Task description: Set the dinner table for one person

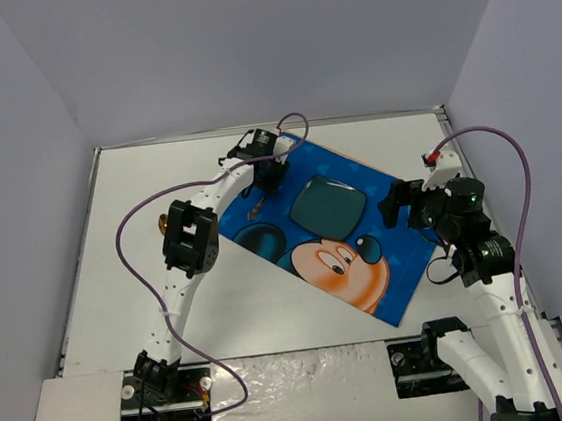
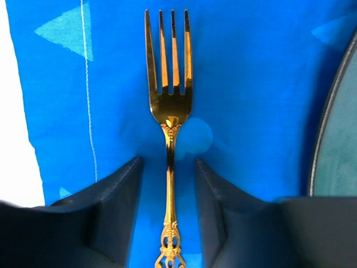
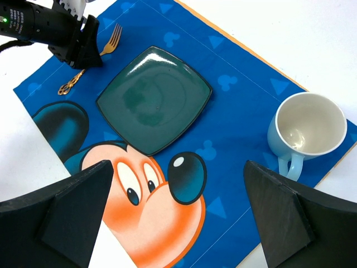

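The white dinner table (image 1: 99,300) carries a blue Mickey Mouse placemat (image 1: 368,272). A dark teal square plate (image 1: 328,207) lies on the mat, also in the right wrist view (image 3: 154,97). A gold fork (image 2: 169,100) lies flat on the mat to the plate's left, tines pointing away from the gripper. My left gripper (image 2: 168,184) is low over its handle, open, with a jaw on each side and a gap to the metal. A pale blue mug (image 3: 307,125) stands upright on the mat's right part. My right gripper (image 3: 178,212) is wide open and empty above the mat.
A small gold item (image 1: 163,223) shows on the table beside the left arm's elbow, mostly hidden. Grey walls enclose the table on three sides. The left arm's cable (image 1: 133,236) loops over the table's left part.
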